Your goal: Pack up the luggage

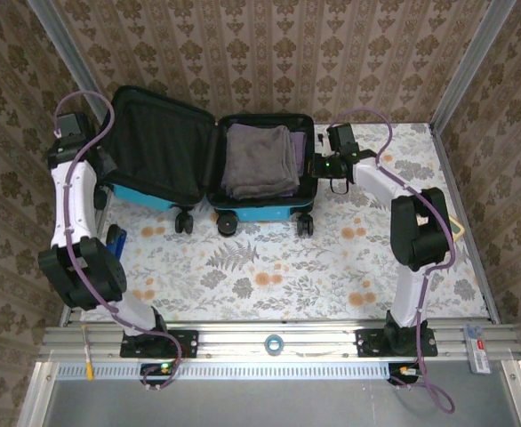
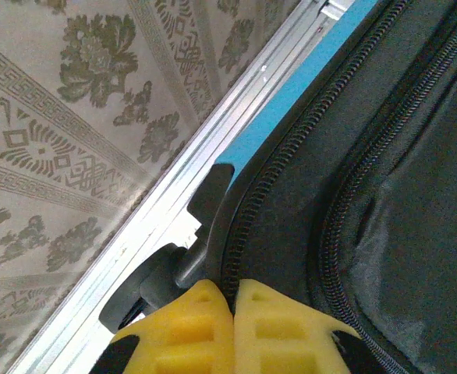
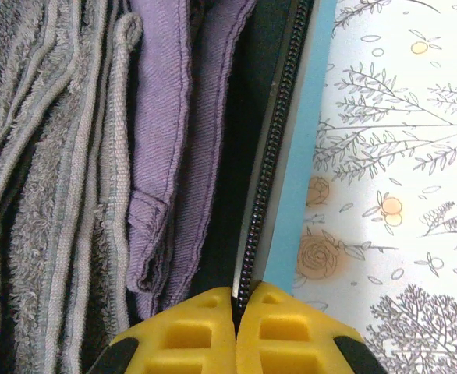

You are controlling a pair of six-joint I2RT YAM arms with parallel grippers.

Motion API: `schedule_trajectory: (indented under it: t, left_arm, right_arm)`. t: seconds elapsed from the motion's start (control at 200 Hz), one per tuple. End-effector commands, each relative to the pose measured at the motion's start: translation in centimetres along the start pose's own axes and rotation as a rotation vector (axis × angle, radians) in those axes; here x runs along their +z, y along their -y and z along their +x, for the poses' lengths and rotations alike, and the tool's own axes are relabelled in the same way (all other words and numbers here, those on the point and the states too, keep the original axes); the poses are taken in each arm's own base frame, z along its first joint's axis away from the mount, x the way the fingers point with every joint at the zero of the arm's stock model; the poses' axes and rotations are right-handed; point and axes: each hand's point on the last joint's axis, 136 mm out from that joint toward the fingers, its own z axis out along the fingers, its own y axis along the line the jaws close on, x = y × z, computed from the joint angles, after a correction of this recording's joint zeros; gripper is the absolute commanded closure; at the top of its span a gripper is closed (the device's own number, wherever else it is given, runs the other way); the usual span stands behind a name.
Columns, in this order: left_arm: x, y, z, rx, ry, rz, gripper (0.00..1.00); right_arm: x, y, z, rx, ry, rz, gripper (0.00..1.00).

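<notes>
The turquoise luggage [image 1: 260,209] lies open at the back of the table, its black-lined lid [image 1: 158,147] tilted up on the left. A folded grey towel [image 1: 259,158] and a purple garment [image 3: 174,156] fill the right half. My left gripper [image 1: 107,173] is shut on the lid's zipper rim [image 2: 248,210], just beside a black wheel [image 2: 147,284]. Over on the other side, my right gripper [image 1: 316,166] is shut on the right half's zippered blue rim [image 3: 299,156]. The yellow fingertips [image 3: 205,319] pinch that edge next to the clothes.
Patterned walls stand close behind and on both sides. A blue object [image 1: 116,240] lies by the left arm. A small roll [image 1: 274,344] sits on the front rail. A flat item [image 1: 460,229] rests at the table's right edge. The floral tablecloth [image 1: 269,271] stretches before the suitcase.
</notes>
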Motion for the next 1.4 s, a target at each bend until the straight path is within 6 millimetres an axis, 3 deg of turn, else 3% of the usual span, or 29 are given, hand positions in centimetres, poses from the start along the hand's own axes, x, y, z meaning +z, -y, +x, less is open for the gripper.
schedule_trajectory:
  t: [0.0, 0.135, 0.345, 0.485, 0.69, 0.94, 1.005, 1.07, 1.14, 1.235, 1.395]
  left_arm:
    - [-3.7, 5.0, 0.8, 0.098, 0.028, 0.177, 1.00]
    - [-6.7, 8.0, 0.8, 0.162, 0.109, 0.196, 1.00]
    - [-11.8, 15.0, 2.3, 0.281, 0.229, 0.277, 1.00]
    - [-15.1, 18.7, 3.4, 0.338, 0.332, 0.281, 1.00]
    - [-19.5, 24.9, 6.8, 0.375, 0.426, 0.386, 1.00]
    - [-23.7, 34.1, 13.3, 0.435, 0.407, 0.671, 1.00]
    - [-25.3, 36.0, 14.5, 0.454, 0.409, 0.728, 0.87]
    - [-28.2, 38.0, 15.5, 0.491, 0.440, 0.843, 0.72]
    - [-32.0, 39.3, 16.2, 0.527, 0.489, 0.968, 0.53]
    - [-36.2, 39.3, 16.0, 0.547, 0.554, 1.084, 0.45]
    - [-38.6, 36.3, 14.0, 0.526, 0.610, 1.139, 0.39]
  right_arm:
    - [-1.3, -4.0, 1.8, -0.059, -0.041, -0.122, 1.00]
    - [-1.6, -4.1, 2.4, -0.051, -0.047, -0.124, 1.00]
    - [-2.0, -4.1, 3.3, -0.044, -0.062, -0.115, 1.00]
    - [-2.0, -3.6, 3.4, -0.046, -0.058, -0.092, 1.00]
    - [-2.0, -3.5, 3.5, -0.021, -0.042, -0.088, 1.00]
    - [-2.1, -3.2, 3.4, -0.001, -0.037, -0.091, 1.00]
    - [-2.3, -2.8, 3.3, 0.012, -0.028, -0.089, 0.90]
    - [-3.1, -2.4, 2.7, 0.026, -0.001, -0.097, 0.82]
    - [-3.7, -1.9, 2.1, 0.048, 0.022, -0.114, 0.74]
    - [-4.7, -0.9, 1.2, 0.084, 0.043, -0.132, 0.63]
    - [-7.1, 1.5, 0.1, 0.144, 0.111, -0.126, 0.41]
